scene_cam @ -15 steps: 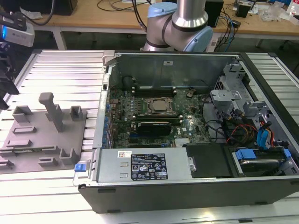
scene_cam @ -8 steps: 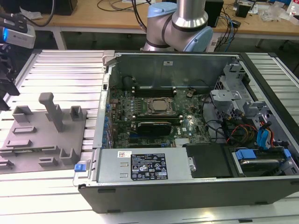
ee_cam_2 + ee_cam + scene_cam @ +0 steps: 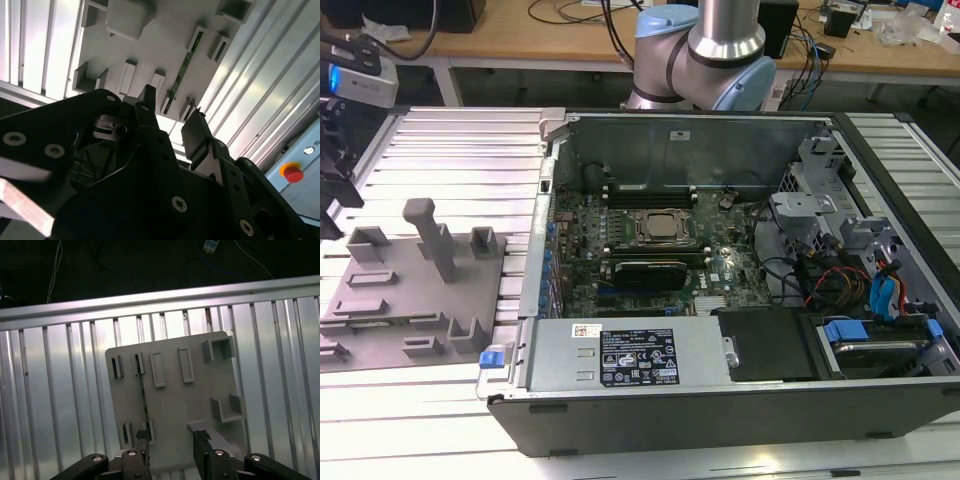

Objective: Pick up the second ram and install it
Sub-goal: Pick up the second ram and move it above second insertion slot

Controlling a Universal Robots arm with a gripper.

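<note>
Exterior view first: you've got the open computer case (image 3: pixel 720 420) sitting on the ribbed metal worktop (image 3: pixel 450 150), with the square processor socket (image 3: pixel 656 228) in the middle of its board. The grey holder plate (image 3: pixel 410 300) lies just beside the case, on the exterior view's left. The arm's base (image 3: pixel 705 50) stands behind the case.

Second wrist view: your end effector (image 3: pixel 172 122) hangs over that holder plate (image 3: pixel 150 45). Its two black fingers (image 3: pixel 150 115) are spread apart with nothing between them, so it's released and gripping nothing. The second ram (image 3: pixel 183 70) is the green stick standing on edge in its slots on the plate, just past the fingertips. A red stop button (image 3: pixel 293 174) sits off to one side on a pale box.

First wrist view: here you're looking pretty much straight down on the plate (image 3: pixel 175 405). The ram (image 3: pixel 143 395) shows edge-on as a thin dark line running between two pairs of small slot blocks. Its near end lines up with one fingertip (image 3: pixel 141 439) rather than with the gap between the two. That tip isn't touching it, just sitting above it.
</note>
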